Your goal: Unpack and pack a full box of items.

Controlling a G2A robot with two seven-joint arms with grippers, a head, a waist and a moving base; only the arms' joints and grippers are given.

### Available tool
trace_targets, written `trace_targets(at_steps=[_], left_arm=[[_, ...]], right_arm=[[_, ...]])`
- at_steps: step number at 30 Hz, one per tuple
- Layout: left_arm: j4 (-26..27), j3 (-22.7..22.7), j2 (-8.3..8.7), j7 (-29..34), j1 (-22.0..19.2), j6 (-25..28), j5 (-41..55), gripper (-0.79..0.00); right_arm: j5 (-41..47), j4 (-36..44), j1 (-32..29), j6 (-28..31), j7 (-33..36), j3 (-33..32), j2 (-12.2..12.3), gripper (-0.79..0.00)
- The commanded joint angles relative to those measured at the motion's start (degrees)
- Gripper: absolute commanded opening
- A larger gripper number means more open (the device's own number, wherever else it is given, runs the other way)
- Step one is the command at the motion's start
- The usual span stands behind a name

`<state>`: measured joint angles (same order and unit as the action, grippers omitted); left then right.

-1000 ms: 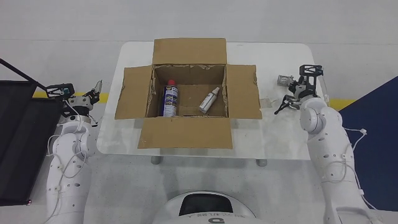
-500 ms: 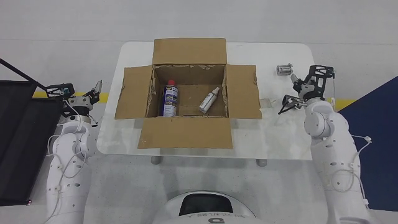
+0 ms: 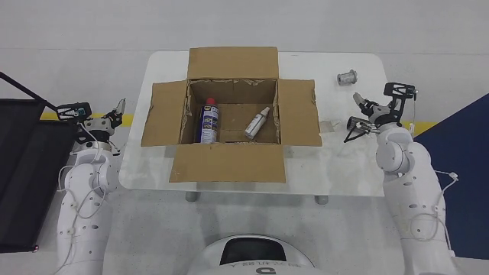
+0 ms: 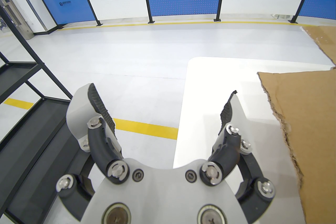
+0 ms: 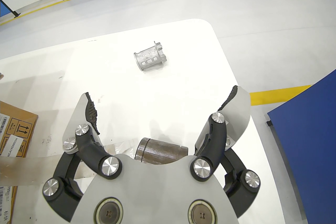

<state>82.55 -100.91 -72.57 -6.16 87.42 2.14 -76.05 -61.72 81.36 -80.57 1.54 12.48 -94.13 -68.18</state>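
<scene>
Top view: the cardboard box (image 3: 234, 63) sits mid-table (image 3: 164, 69) with all four flaps laid flat. Inside it lie a spray can (image 3: 208, 121) and, toward the box's right wall, a small bottle (image 3: 257, 123). A slotted metal sleeve (image 3: 348, 77) lies on its side to the right of the box, well apart from it. By my reading the unpacking is about half done, with two pieces yet to lift out, and repacking has not begun. The right gripper (image 3: 374, 98) hangs beyond the box's right flap. The left gripper (image 3: 120, 112) hangs beyond the left flap, off the table's edge.

Left wrist view: the left gripper's fingers are spread wide with nothing between them. The left flap (image 4: 302, 109) has bare table beside it, and a black rack (image 4: 26, 114) stands farther from the box, so there is free room to swing in.

Right wrist view: the right gripper's fingers are splayed and empty. A dark metal cylinder (image 5: 161, 154) lies on its side beneath the palm, beyond the right flap (image 5: 15, 130). The sleeve lies farther out, near the table's rounded corner, with bare surface all round. Both pieces could roll toward the edge if nudged.
</scene>
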Motion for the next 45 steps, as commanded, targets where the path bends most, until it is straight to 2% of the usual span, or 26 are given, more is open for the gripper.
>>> trace_targets(at_steps=[1, 8, 15, 21, 24, 32, 34, 36, 39, 43, 45], left_arm=[[0.0, 0.0, 0.0, 0.0, 0.0, 0.0, 0.0, 0.0], [0.0, 0.0, 0.0, 0.0, 0.0, 0.0, 0.0, 0.0], [0.0, 0.0, 0.0, 0.0, 0.0, 0.0, 0.0, 0.0], [0.0, 0.0, 0.0, 0.0, 0.0, 0.0, 0.0, 0.0], [0.0, 0.0, 0.0, 0.0, 0.0, 0.0, 0.0, 0.0], [0.0, 0.0, 0.0, 0.0, 0.0, 0.0, 0.0, 0.0], [0.0, 0.0, 0.0, 0.0, 0.0, 0.0, 0.0, 0.0], [0.0, 0.0, 0.0, 0.0, 0.0, 0.0, 0.0, 0.0], [0.0, 0.0, 0.0, 0.0, 0.0, 0.0, 0.0, 0.0], [0.0, 0.0, 0.0, 0.0, 0.0, 0.0, 0.0, 0.0], [0.0, 0.0, 0.0, 0.0, 0.0, 0.0, 0.0, 0.0]], right_arm=[[0.0, 0.0, 0.0, 0.0, 0.0, 0.0, 0.0, 0.0], [0.0, 0.0, 0.0, 0.0, 0.0, 0.0, 0.0, 0.0], [10.3, 4.4, -1.8, 9.8, -6.3, -0.1, -0.4, 0.0], [14.0, 9.0, -2.5, 17.2, -7.0, 4.0, -0.8, 0.0], [21.3, 10.5, -3.3, 23.2, -6.8, 4.1, -0.9, 0.0], [21.3, 10.5, -3.3, 23.2, -6.8, 4.1, -0.9, 0.0], [22.8, 10.7, -3.7, 24.9, -6.3, 4.3, -0.9, 0.0], [25.8, 11.9, -4.0, 28.6, -4.0, 4.3, -0.7, 0.0], [32.8, 15.0, -3.8, 36.5, 4.9, 5.7, -0.2, 0.0], [43.7, 19.1, 0.2, 33.5, 24.2, 9.8, 0.6, 0.0], [49.7, 18.9, 4.0, 28.6, 34.2, 12.3, 0.8, 0.0]])
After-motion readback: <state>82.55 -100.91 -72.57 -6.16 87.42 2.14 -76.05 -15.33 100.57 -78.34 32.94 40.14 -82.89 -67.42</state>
